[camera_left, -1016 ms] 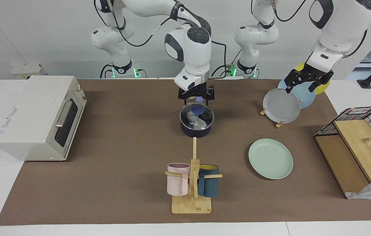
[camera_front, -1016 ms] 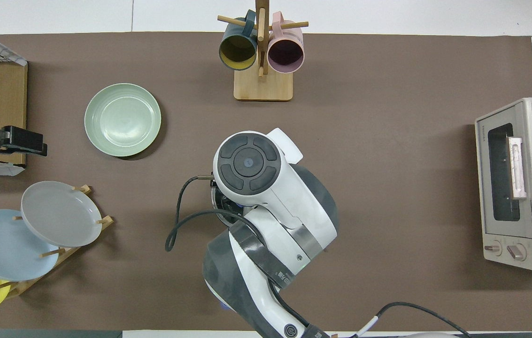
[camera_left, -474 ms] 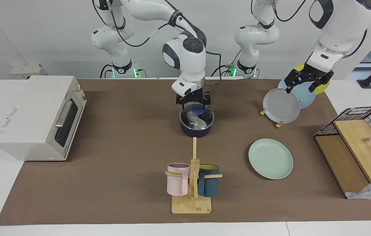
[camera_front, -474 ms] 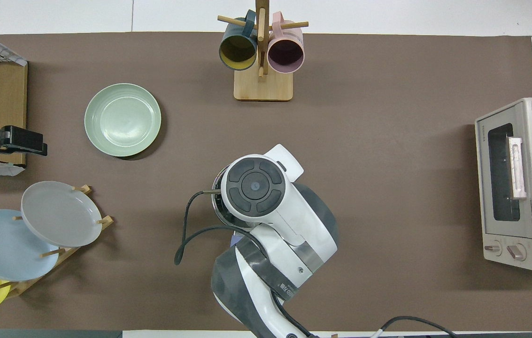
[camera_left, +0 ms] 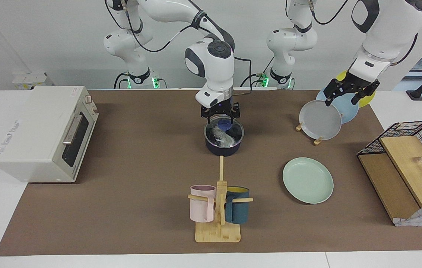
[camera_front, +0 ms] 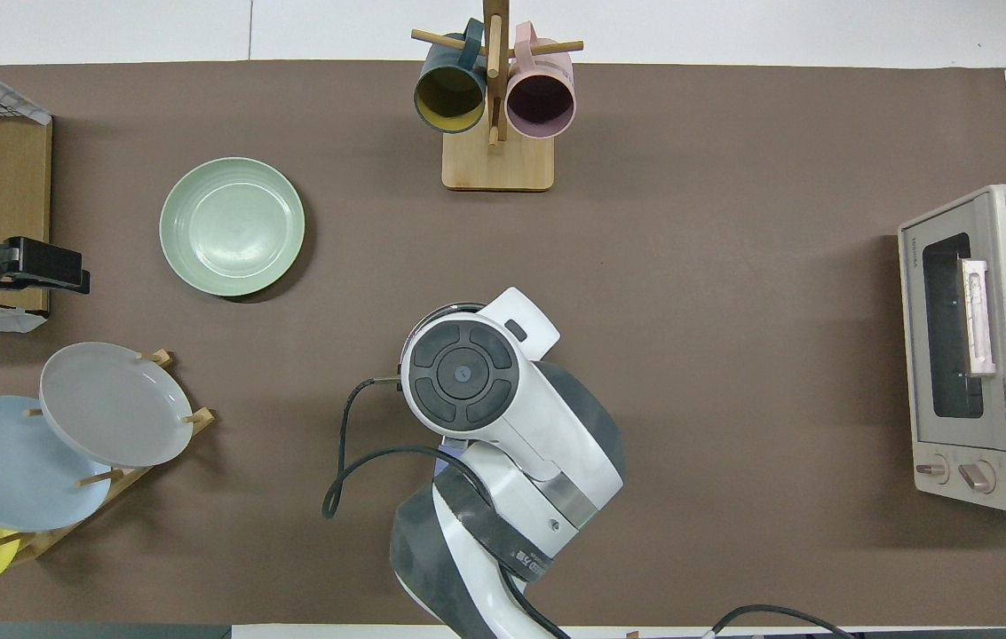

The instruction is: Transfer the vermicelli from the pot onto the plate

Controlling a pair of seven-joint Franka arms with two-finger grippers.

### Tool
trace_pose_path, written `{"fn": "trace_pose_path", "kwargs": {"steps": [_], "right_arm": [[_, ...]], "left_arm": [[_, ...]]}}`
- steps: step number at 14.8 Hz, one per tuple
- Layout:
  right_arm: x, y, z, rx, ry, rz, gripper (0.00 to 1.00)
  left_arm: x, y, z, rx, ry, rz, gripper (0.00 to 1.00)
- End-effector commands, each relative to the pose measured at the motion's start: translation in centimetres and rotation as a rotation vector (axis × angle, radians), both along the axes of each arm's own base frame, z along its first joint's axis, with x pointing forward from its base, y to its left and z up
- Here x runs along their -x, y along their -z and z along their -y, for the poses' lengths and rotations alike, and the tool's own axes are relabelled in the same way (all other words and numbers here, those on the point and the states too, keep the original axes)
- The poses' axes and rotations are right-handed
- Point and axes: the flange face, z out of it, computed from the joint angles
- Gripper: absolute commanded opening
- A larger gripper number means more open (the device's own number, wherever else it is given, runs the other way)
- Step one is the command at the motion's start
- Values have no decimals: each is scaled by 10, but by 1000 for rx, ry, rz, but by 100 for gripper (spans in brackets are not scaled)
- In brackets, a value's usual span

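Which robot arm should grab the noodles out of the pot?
Probably the right: the right gripper hangs at the rim of the pot holding the vermicelli. The left gripper waits over the plate rack.

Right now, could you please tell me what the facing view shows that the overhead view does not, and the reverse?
Only the facing view shows the noodles inside the pot and the right tool at the pot's rim on the robots' side; from overhead the right arm hides nearly all of that. Only the overhead view shows deep into both mugs on the rack. Both show the empty green plate, the toaster oven and the left tool waiting by the plate rack.
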Motion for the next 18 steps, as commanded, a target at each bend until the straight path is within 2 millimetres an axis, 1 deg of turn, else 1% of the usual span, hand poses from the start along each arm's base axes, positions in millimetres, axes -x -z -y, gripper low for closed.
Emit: {"fn": "trace_pose_path", "kwargs": {"steps": [1,2,6,7,9,11,14,16,18], "right_arm": [[-1,9,5,-3,-44,27,100],[-2,12,5,-4,-44,28,100],[-6,11,6,-16,-43,44,100],[-6,11,5,-18,-42,45,98],[-6,14,5,-14,-47,42,91],[-5,21,3,-7,-52,34,90],[-8,20,5,0,-65,42,87],[-8,21,4,2,-66,42,80],[-9,19,4,0,-66,44,76]], "left_arm": [[-2,0,2,-21,-3,15,100],[-2,0,2,-21,-3,15,100],[-2,0,2,-19,-3,15,100],[-2,1,1,-20,-3,14,100],[-2,0,1,-20,-3,14,100],[-2,0,1,-19,-1,15,100],[-2,0,1,-19,-3,15,100],[-2,0,2,-19,-1,15,100],[-2,0,1,-20,6,15,100]]}}
